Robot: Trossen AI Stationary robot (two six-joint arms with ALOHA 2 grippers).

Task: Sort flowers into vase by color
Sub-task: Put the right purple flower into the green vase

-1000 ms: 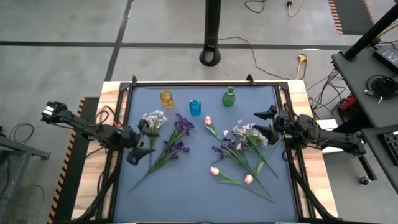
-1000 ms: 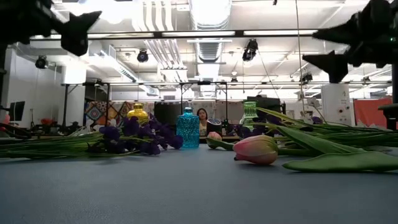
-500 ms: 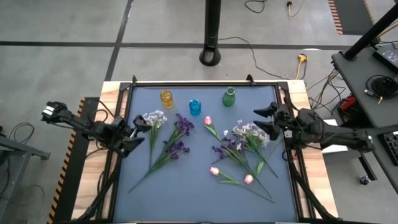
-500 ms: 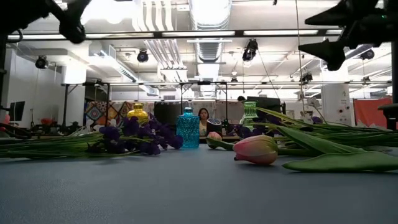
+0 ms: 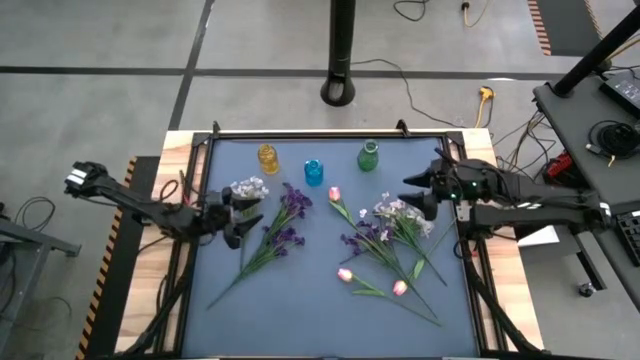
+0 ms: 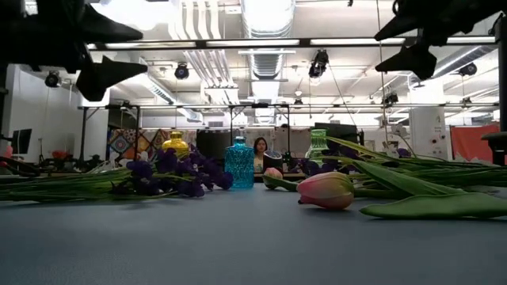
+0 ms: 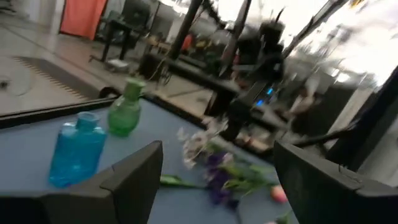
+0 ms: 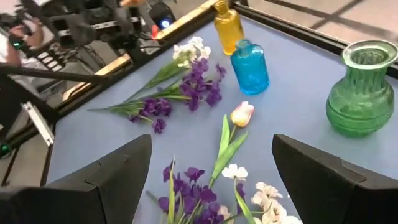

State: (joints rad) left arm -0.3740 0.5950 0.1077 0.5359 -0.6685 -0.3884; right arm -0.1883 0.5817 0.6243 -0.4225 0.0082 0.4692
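Flowers lie flat on the blue mat (image 5: 320,310). On the left are a white-lavender sprig (image 5: 248,188) and purple blooms (image 5: 290,212). On the right are a pink tulip (image 5: 334,194), a white-lavender sprig (image 5: 400,210), purple blooms (image 5: 357,240) and two more tulips (image 5: 345,274). At the far edge stand a yellow vase (image 5: 268,157), a blue vase (image 5: 314,171) and a green vase (image 5: 368,156). My left gripper (image 5: 234,216) hovers open beside the left sprig. My right gripper (image 5: 417,193) hangs open above the right sprig.
A black frame (image 5: 175,200) borders the mat. A black post (image 5: 340,60) stands on the floor beyond the far edge. A person (image 6: 257,148) sits in the room behind the table. Bare mat lies along the near edge.
My right gripper has risen above the right flowers, tipped downward and shifted slightly toward the table's left. My left gripper has turned at the wrist and swung level toward the left sprig. Both have stayed open, and the flowers have not moved.
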